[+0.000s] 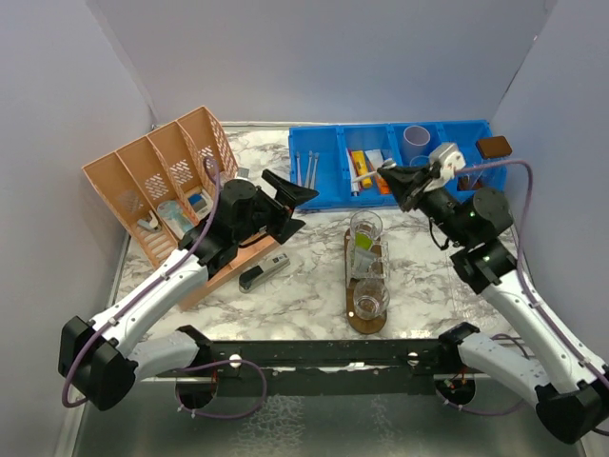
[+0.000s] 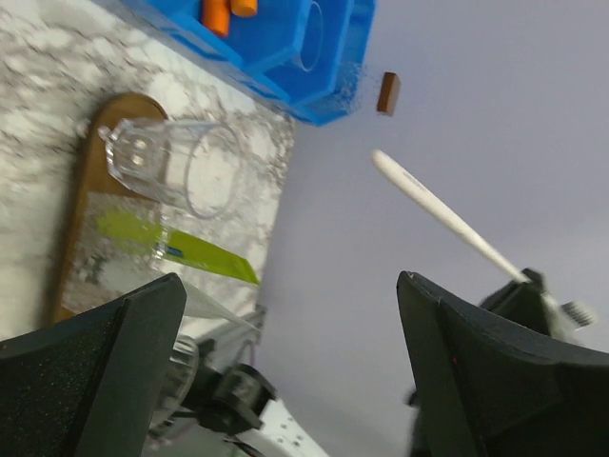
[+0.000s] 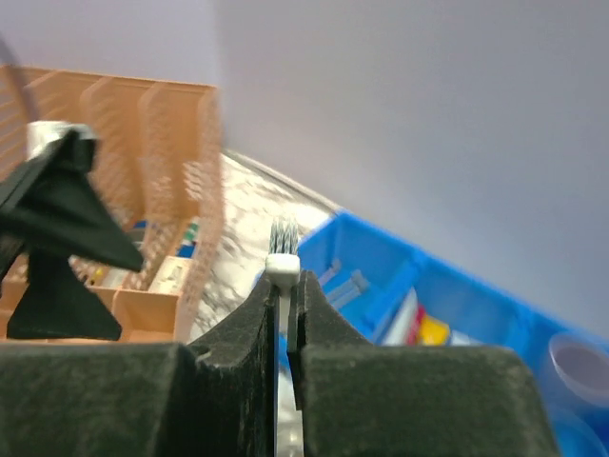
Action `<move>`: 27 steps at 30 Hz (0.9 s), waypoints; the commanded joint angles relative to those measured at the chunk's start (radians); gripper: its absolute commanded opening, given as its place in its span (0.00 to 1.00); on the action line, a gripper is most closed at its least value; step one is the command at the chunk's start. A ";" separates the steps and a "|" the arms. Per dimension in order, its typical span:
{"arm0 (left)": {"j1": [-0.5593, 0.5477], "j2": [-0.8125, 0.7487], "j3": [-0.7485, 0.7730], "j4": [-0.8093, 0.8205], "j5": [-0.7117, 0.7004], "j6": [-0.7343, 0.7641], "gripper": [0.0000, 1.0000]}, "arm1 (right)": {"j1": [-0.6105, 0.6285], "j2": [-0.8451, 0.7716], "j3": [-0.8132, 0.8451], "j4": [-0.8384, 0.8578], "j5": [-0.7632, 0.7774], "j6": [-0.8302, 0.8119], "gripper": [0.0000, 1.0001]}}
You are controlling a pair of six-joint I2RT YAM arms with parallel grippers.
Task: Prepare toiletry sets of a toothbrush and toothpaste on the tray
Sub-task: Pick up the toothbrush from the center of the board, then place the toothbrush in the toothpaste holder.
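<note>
Progress looked partial. The tray (image 1: pixel 364 322) lay on the bench (image 1: pixel 304 286) below the gap between the two sets of jaws, nearer the right jaws than the left jaws, and it carried three clear tumblers in a row. The tumbler closest to the right jaws (image 1: pixel 365 227) appeared empty. The middle tumbler (image 1: pixel 369 259) held the lime green tube (image 1: pixel 362 249). The tumbler farthest from the right jaws (image 1: pixel 371 297) appeared empty. No toothbrush could be seen for certain in any tumbler, so by my reading no set was complete. The right jaws were clenched on a white toothbrush (image 3: pixel 283 268), its bristled head poking up just past the tips, held in the air above the tray's far end and not yet lowered into a tumbler. The left jaws stood released and wide, grasping nothing, facing the right jaws across that gap. More supplies waited in the blue bin (image 1: pixel 324 195) just beyond the right jaws, and the orange basket (image 1: pixel 124 190) sat behind the left jaws. Packets in both showed coloured labels, but no brand or writing could be read.
</note>
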 commanded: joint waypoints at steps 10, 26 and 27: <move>0.023 -0.037 -0.036 0.006 -0.071 0.450 0.97 | 0.003 -0.146 0.178 -0.860 0.524 0.330 0.01; 0.023 -0.059 -0.087 0.020 -0.030 0.432 0.97 | 0.003 -0.246 -0.057 -0.685 0.519 0.550 0.01; 0.023 -0.055 -0.085 0.021 -0.028 0.432 0.97 | 0.003 -0.249 -0.065 -0.682 0.520 0.558 0.01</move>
